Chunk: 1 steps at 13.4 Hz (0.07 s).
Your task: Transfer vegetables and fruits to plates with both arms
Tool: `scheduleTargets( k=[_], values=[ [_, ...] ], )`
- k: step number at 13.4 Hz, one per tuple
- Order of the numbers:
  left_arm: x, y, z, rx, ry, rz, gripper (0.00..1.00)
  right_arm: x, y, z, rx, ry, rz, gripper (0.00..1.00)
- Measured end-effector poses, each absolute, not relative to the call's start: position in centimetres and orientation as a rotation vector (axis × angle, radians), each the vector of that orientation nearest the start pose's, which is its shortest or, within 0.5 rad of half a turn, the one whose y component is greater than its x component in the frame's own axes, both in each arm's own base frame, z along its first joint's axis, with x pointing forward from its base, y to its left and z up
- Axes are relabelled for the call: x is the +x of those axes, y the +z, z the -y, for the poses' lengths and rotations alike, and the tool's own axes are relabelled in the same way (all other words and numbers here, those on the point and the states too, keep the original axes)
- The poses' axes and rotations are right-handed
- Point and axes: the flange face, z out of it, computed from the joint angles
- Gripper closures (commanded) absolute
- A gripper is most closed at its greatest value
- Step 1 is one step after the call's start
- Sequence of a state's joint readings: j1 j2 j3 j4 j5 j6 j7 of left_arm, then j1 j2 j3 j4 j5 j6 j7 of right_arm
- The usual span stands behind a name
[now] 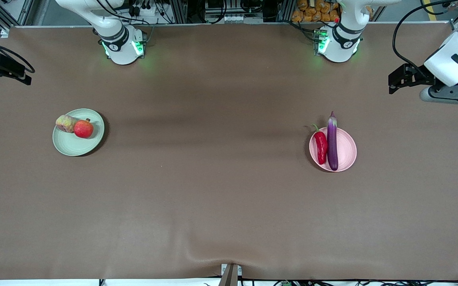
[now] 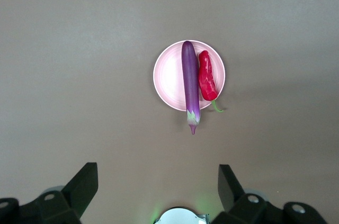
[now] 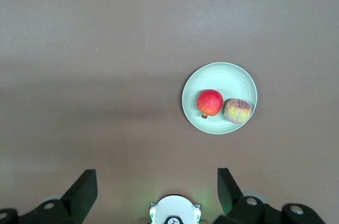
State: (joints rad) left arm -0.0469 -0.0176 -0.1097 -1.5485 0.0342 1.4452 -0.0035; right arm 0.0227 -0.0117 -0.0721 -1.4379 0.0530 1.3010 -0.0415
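Observation:
The purple eggplant and the red chili pepper lie side by side on the pink plate toward the left arm's end; they also show in the left wrist view, the eggplant, the chili and the plate. The red fruit and the yellowish-pink fruit sit touching on the pale green plate; the right wrist view shows both fruits. My left gripper and right gripper are open, empty and high over the table near their bases.
The brown table cloth has a small fold at its near edge by a mount. The arm bases stand lit green along the table's edge farthest from the front camera.

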Motion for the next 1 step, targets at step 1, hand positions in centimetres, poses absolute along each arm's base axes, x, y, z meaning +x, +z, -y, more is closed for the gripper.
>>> scheduleTargets(
  k=[1],
  values=[
    [52.98, 63.4, 8.02, -3.087, 0.128, -0.232, 0.0, 52.09, 67.02, 1.93, -3.078, 0.183, 0.004, 0.0]
  ],
)
